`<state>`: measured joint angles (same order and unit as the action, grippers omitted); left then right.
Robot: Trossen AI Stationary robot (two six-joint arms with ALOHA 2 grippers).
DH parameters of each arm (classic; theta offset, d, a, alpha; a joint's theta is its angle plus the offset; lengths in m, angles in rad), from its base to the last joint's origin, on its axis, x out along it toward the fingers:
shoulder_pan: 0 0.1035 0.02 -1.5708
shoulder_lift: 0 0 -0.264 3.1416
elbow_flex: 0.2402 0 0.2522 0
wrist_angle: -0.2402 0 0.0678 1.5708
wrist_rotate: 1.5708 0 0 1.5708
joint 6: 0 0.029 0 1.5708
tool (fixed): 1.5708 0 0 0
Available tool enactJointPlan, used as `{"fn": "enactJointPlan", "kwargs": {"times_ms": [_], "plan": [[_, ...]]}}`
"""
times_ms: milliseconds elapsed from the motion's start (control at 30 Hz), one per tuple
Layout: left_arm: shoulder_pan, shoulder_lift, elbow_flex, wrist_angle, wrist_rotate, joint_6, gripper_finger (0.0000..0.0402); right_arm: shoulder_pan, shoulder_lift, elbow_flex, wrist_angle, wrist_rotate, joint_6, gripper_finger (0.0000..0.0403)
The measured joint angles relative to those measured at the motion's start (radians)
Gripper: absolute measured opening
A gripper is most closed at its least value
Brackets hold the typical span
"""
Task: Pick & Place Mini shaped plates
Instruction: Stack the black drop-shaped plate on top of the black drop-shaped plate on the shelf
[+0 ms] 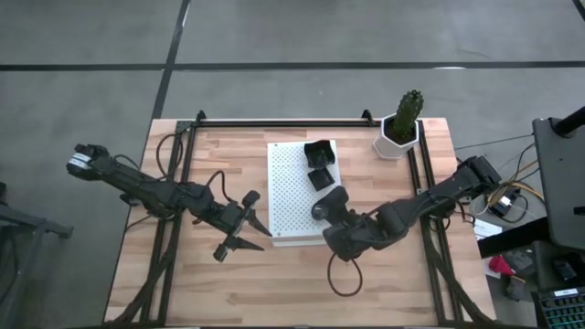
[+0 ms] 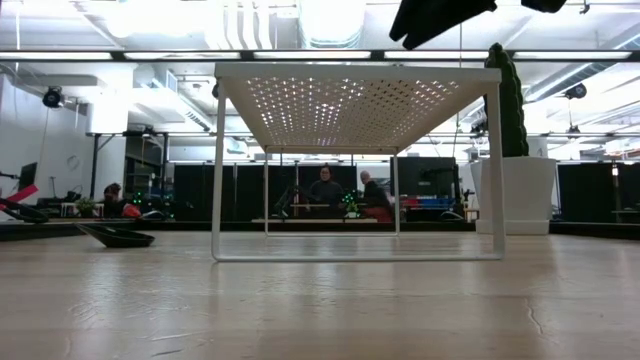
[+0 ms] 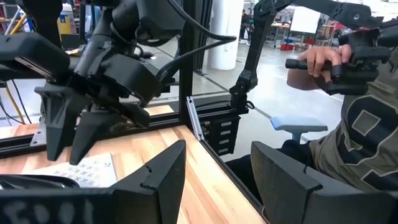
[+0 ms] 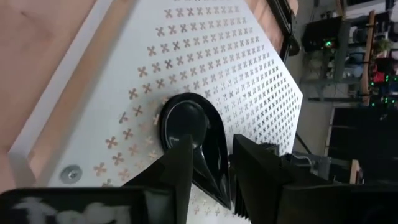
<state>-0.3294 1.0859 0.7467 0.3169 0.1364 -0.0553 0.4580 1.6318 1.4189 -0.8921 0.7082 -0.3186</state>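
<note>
We see the right gripper (image 1: pixel 322 208) over the near right edge of the white perforated board (image 1: pixel 291 196), fingers closing around the pointed tip of a teardrop plate (image 4: pixel 193 140) that lies flat on the board. Its long axis runs from the round end to the tip, tip toward the gripper. Two more dark plates (image 1: pixel 319 163) sit at the board's far right. Left gripper (image 1: pixel 239 225) waits over the table left of the board, fingers spread, empty. A person's hand (image 3: pixel 318 59) shows behind.
</note>
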Motion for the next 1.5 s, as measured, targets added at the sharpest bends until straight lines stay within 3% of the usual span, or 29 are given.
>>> {"fn": "enactJointPlan", "kwargs": {"times_ms": [267, 667, 867, 1067, 1233, 1500], "plan": [[0.000, 0.000, -0.001, -0.090, 0.000, -0.061, 0.0186, 0.001, -0.002, 0.019, -0.002, 0.000, 0.110, 0.0111], [0.000, -0.035, -0.002, -0.500, -0.061, -0.299, 0.0186, 0.045, -0.002, 0.028, 0.000, -0.005, 0.208, 0.0085], [0.000, -0.105, -0.013, -0.776, -0.241, -0.431, 0.0186, 0.076, -0.002, 0.028, 0.003, -0.005, 0.235, 0.0072], [0.007, -0.124, -0.029, -1.046, -0.532, -0.526, 0.0186, 0.090, -0.002, 0.027, 0.012, -0.005, 0.286, 0.0064], [0.063, -0.081, -0.057, -1.144, -0.546, -0.550, 0.0184, 0.090, 0.000, 0.027, 0.014, -0.005, 0.326, 0.0064], [0.158, -0.001, -0.124, -1.138, -0.502, -0.544, 0.0161, 0.090, 0.000, 0.010, 0.061, -0.005, 0.313, 0.0062]]}}
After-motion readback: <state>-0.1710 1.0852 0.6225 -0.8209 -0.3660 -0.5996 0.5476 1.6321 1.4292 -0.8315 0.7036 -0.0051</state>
